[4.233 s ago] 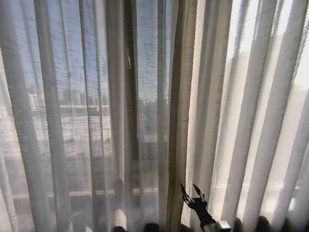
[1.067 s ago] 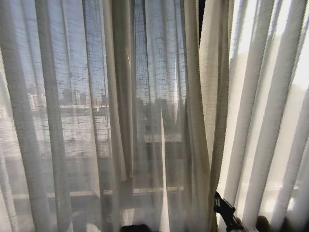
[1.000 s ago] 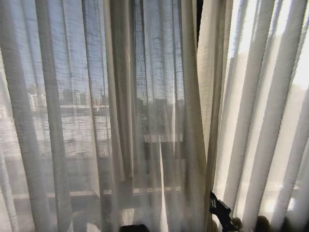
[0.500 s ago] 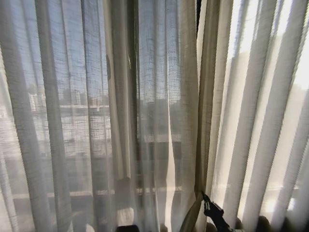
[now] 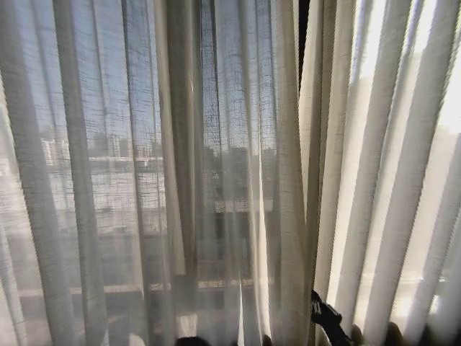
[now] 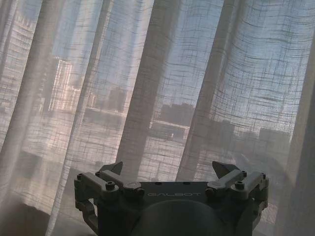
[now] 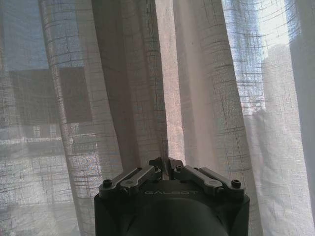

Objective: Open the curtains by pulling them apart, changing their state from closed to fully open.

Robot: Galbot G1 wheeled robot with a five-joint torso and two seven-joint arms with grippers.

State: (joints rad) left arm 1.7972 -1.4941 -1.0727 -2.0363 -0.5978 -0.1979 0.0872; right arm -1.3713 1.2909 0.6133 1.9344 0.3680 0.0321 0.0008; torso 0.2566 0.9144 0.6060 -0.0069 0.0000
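The curtains [image 5: 108, 180] hang closed in long sheer cream pleats across the whole window, with a thin dark slit [image 5: 302, 29] between the panels near the top. At the bottom right of the head view, my right gripper [image 5: 317, 306] sits against the beige hemmed edge [image 5: 311, 180]. In the right wrist view this gripper [image 7: 165, 161] is shut, with a fold of the curtain [image 7: 197, 88] pinched between its tips. In the left wrist view my left gripper [image 6: 168, 169] is open, a short way in front of the curtain [image 6: 147, 98] and holding nothing.
A dark metal window frame bar [image 5: 189, 144] and a low sill [image 5: 108, 290] show through the fabric, with city buildings beyond. Bright sunlight falls on the right-hand pleats [image 5: 403, 144].
Four seconds ago my right gripper stood open, further left. Over the last second it has moved slightly left and back right, and the hemmed edge and nearby folds swayed with it.
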